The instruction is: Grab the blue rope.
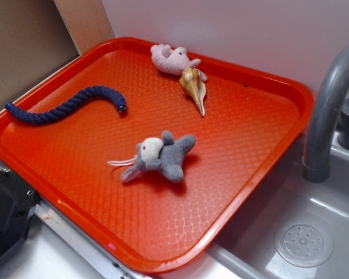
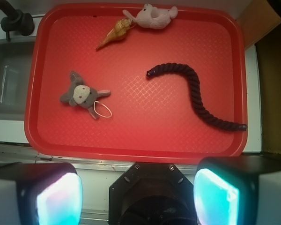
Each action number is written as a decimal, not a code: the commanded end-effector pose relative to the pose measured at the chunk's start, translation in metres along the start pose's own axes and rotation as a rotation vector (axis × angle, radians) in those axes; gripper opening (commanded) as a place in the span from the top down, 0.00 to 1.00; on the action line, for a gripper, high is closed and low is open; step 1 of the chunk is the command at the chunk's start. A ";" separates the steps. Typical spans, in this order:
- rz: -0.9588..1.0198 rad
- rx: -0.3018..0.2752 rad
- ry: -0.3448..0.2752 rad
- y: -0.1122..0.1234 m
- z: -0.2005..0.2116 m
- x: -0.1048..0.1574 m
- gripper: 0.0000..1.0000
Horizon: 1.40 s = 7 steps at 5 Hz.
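Note:
The blue rope (image 1: 70,106) is a thick navy twisted cord, curved like a snake, lying on the left part of the orange tray (image 1: 262,157). In the wrist view the rope (image 2: 193,92) lies on the right half of the tray (image 2: 136,147). My gripper (image 2: 138,199) is high above and off the tray's near edge, far from the rope. Its jaws stand wide apart with nothing between them. The gripper does not show in the exterior view.
A grey plush mouse (image 1: 161,156) lies mid-tray. A pink plush toy (image 1: 171,60) and a shell (image 1: 193,87) lie at the tray's far edge. A grey faucet (image 1: 328,104) and a sink with a drain (image 1: 304,242) are to the right.

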<state>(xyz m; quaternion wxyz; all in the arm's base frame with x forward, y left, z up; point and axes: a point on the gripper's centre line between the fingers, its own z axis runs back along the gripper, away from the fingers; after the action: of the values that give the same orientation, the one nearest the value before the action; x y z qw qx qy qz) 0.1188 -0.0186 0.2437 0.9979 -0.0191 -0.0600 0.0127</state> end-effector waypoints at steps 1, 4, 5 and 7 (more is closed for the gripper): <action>0.000 0.000 0.000 0.000 0.000 0.000 0.00; -0.228 -0.080 -0.143 0.046 -0.041 0.047 0.00; -0.245 -0.052 -0.129 0.054 -0.058 0.055 0.00; -0.214 0.030 -0.101 0.082 -0.095 0.079 0.00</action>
<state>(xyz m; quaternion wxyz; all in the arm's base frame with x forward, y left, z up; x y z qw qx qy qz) 0.2054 0.0570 0.1474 0.9906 -0.0042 -0.0955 -0.0983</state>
